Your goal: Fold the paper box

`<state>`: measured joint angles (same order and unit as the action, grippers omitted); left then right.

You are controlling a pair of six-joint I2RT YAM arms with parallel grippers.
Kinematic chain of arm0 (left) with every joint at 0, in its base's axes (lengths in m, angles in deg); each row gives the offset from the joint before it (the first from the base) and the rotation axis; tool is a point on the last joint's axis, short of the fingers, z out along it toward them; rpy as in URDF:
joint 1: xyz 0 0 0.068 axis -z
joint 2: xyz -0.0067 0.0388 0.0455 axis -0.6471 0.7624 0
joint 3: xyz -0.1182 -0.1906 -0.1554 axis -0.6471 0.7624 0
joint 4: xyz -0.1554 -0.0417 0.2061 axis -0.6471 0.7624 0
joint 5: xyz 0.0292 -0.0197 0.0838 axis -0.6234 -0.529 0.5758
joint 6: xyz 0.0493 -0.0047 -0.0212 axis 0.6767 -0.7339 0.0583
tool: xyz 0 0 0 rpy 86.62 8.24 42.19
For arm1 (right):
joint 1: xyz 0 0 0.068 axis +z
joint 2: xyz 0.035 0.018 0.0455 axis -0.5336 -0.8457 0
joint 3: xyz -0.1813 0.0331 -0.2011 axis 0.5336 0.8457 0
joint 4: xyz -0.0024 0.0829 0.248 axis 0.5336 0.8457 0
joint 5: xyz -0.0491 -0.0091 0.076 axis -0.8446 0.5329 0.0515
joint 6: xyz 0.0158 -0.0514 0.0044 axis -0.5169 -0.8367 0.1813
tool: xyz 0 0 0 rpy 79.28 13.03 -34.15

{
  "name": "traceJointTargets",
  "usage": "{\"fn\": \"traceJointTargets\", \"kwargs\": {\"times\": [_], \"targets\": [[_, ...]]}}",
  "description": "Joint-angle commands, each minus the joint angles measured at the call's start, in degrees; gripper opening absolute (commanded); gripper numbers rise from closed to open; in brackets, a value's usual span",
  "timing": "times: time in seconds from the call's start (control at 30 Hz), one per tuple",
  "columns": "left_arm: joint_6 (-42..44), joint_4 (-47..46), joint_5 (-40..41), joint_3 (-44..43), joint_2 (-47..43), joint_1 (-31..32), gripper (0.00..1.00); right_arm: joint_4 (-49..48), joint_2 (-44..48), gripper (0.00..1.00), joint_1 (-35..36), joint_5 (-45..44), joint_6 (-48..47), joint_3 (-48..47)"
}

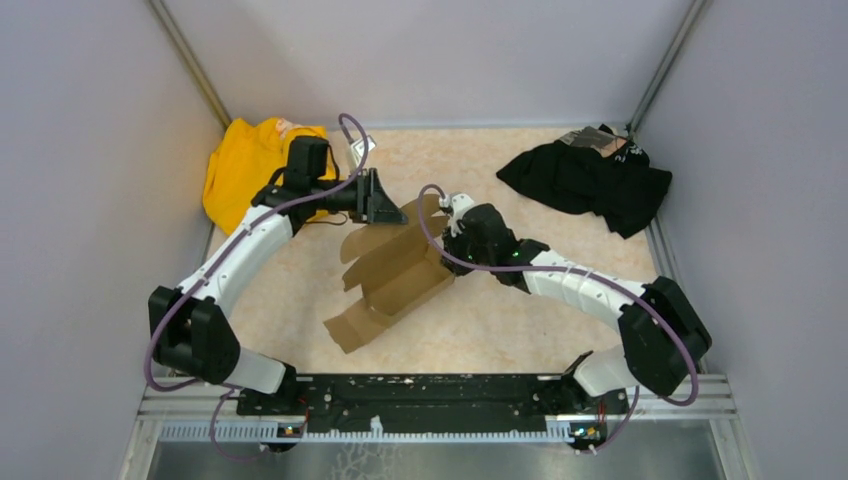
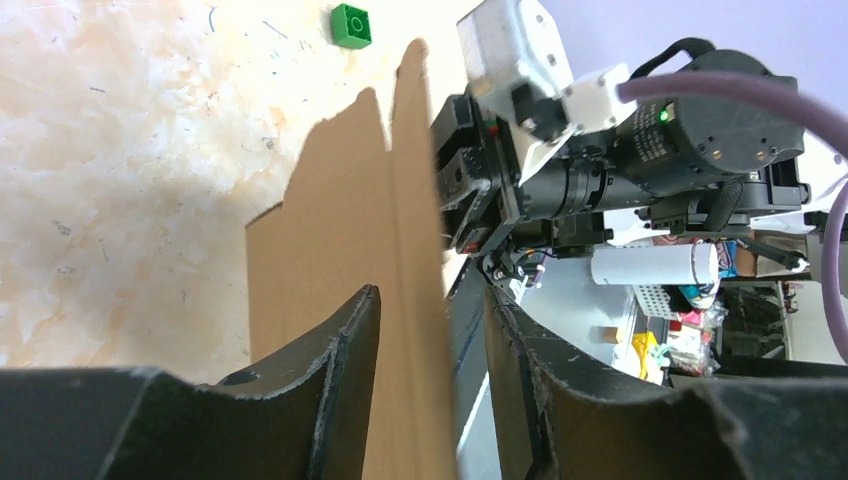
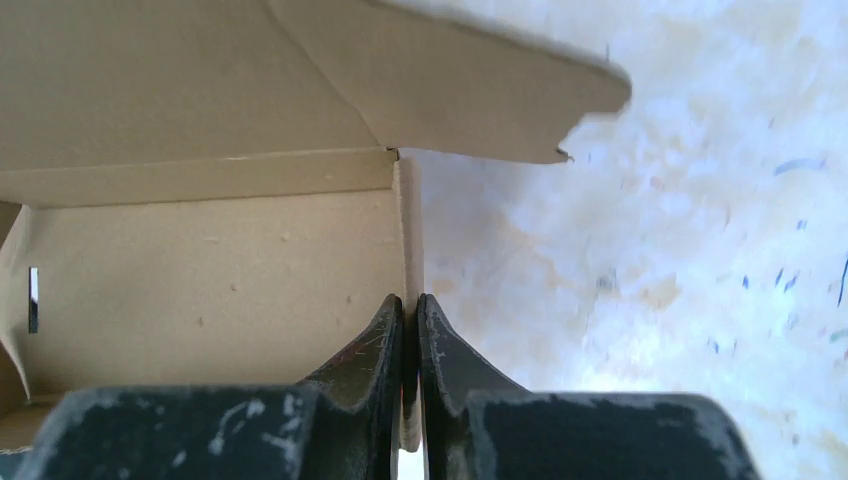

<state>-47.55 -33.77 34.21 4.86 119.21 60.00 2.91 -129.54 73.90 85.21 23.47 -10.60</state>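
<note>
Our right gripper (image 3: 411,312) pinches the paper box (image 1: 400,282) by its side wall, anchoring it mid table (image 1: 520,335), while our left gripper (image 2: 430,298) straddles a flap, fingers parted, seemingly ready to fold it

Centred on table (image 1: 480,335): paper box (image 1: 400,285)

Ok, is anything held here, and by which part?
The right gripper pinches the paper box by a side wall's upright edge. The left gripper has its jaws open around a flap, not gripping.
</note>
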Motion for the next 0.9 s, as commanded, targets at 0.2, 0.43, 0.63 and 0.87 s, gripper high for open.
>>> {"fn": "traceJointTargets", "kwargs": {"times": [0.2, 0.43, 0.63, 0.87], "targets": [[-1.8, -8.0, 3.6, 8.0, -3.2, -0.8, 0.56, 15.2, 4.8, 0.00, 0.9, -1.4, -1.9, 0.9], [-3.8, -16.2, 12.5, 19.2, -13.8, -0.8, 0.56, 12.3, 4.5, 0.00, 1.0, -2.7, -2.3, 5.7], [-4.4, -15.7, 17.0, 22.2, -20.4, -0.8, 0.57, 12.7, 4.0, 0.05, 2.4, -4.3, -3.2, 6.7], [-3.7, -15.0, 15.5, 23.9, -21.7, -0.8, 0.56, 16.4, 1.1, 0.15, 5.1, -7.7, -4.1, 3.4]]}}
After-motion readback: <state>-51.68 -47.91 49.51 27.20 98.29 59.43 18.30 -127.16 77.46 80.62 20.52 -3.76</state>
